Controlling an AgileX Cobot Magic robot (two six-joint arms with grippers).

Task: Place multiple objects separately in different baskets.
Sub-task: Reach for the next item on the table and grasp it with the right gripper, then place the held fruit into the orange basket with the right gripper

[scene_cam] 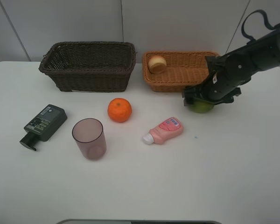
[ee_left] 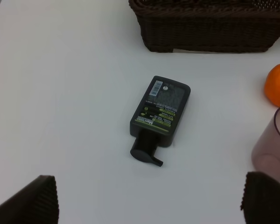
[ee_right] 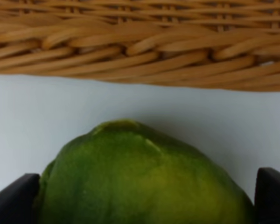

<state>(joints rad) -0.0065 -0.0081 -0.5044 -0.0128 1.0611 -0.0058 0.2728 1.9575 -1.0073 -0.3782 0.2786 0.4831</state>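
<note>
The right end effector point(scene_cam: 206, 97) has its jaws apart on either side of the green fruit point(ee_right: 130, 177), gripping nothing; an off-centre close could roll the rounded fruit away or jam it against the tan basket point(scene_cam: 177, 85). It rests on the desk point(scene_cam: 224, 163) just in front of that basket, glossy, dark green fading to yellow-green. The left end effector point(ee_left: 151, 198), by the pump bottle point(ee_left: 161, 112), is open too.

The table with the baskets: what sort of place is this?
Most likely a robotics lab bench, not a home: a white table against plain wall panels, a black robot arm, and an orange, a cup and a pump bottle set before a brown basket and a tan basket.
</note>
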